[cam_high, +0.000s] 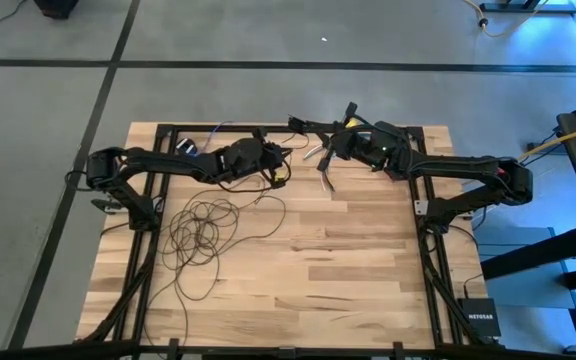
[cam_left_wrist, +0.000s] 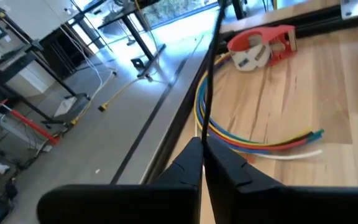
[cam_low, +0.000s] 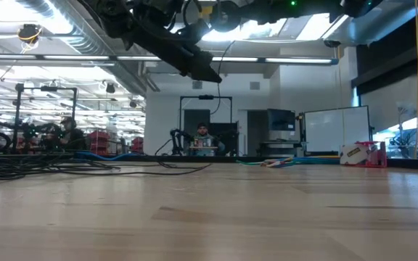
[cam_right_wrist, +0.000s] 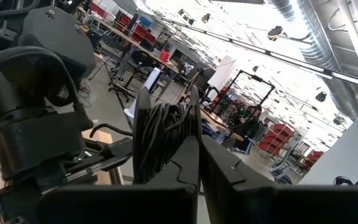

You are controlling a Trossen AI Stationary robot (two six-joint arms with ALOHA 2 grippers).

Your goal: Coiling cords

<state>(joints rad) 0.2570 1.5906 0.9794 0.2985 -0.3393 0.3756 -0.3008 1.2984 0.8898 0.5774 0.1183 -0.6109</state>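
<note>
The cord is a thin dark wire. Its loose loops (cam_high: 203, 225) lie on the wood table left of centre, also seen in the low view (cam_low: 49, 167). My left gripper (cam_high: 280, 170) hovers near the table's far edge, shut on one strand (cam_left_wrist: 211, 74). Close to its right, my right gripper (cam_high: 330, 152) is raised and shut, with a bundle of wound cord turns (cam_right_wrist: 161, 134) at its fingertips. In the low view both arms hang high above the table and a strand (cam_low: 219, 90) dangles below them. My left gripper (cam_left_wrist: 202, 142) pinches a single strand of the cord (cam_left_wrist: 205, 127) between its two fingertips. The fingers lie across the strand, which runs straight on from the tips and is clear of the table. My right gripper (cam_right_wrist: 199, 146) has the coil of several cord turns (cam_right_wrist: 166, 118) at its fingertips, lifted clear of the table. The coil itself hides where the fingers meet it.
A short bundle of multicoloured wires (cam_left_wrist: 260, 142) and a red tape dispenser (cam_left_wrist: 263, 46) lie near the table's far edge, under the grippers. A black frame rail runs along that edge (cam_high: 268, 128). Bare wood stretches toward the near right (cam_high: 348, 270). People sit in the room beyond.
</note>
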